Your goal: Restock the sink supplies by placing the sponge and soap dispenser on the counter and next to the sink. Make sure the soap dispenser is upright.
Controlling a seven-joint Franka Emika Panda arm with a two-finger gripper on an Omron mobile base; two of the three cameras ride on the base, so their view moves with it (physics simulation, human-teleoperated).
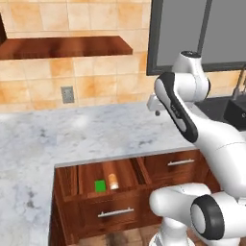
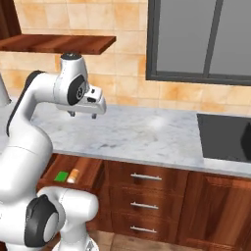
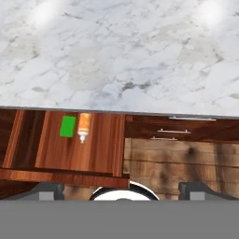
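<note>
Open drawer sits below the tabletop edge, lower than the hand and off to its left in the left base view. Inside it, sponge lies flat, green, and the soap dispenser lies on its side just beside it, on the sponge's right; whether they touch, can't tell. In the hand view the sponge and soap dispenser are side by side near the drawer's back, pump top pointing toward the drawer front. The hand hangs above the marble tabletop, well apart from both items, nothing between its fingers; fingertips stand wide apart at the bottom of the hand view, so it's spread, empty. Right of the hand, sink is a dark basin set in the tabletop, faucet at its far side. Closed drawers below tabletop further right.
</note>
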